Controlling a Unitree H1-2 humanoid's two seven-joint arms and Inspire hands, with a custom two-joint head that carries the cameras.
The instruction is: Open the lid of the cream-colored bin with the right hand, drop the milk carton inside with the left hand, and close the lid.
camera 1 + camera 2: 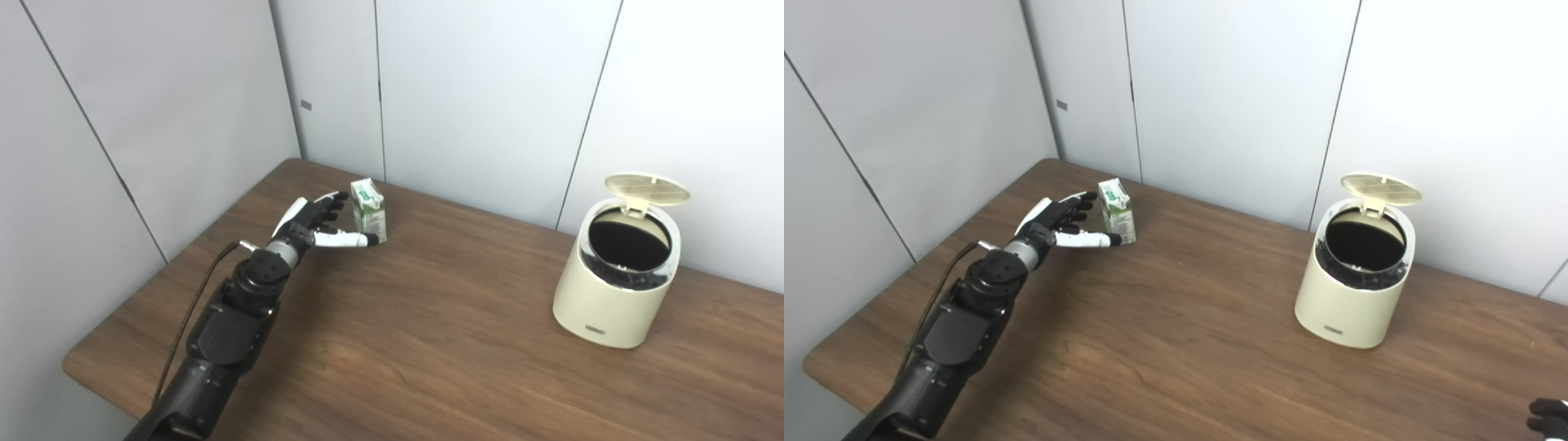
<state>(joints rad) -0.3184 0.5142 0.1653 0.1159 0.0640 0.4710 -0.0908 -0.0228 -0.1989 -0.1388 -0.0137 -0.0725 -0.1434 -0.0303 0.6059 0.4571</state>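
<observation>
Cream bin (612, 288) sits desk (429, 343) right w/ lid (646, 188) flipped up, milk carton (369, 210) upright far left, left hand (315, 223) spread open around it, not gripping; right hand (1546, 418) only in right eye view, corner, can't tell state.

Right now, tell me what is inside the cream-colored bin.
With the lid up, the cream-colored bin shows a dark bag liner bunched at its rim and a black interior. Its bottom is hidden in shadow, so any contents cannot be seen.
</observation>
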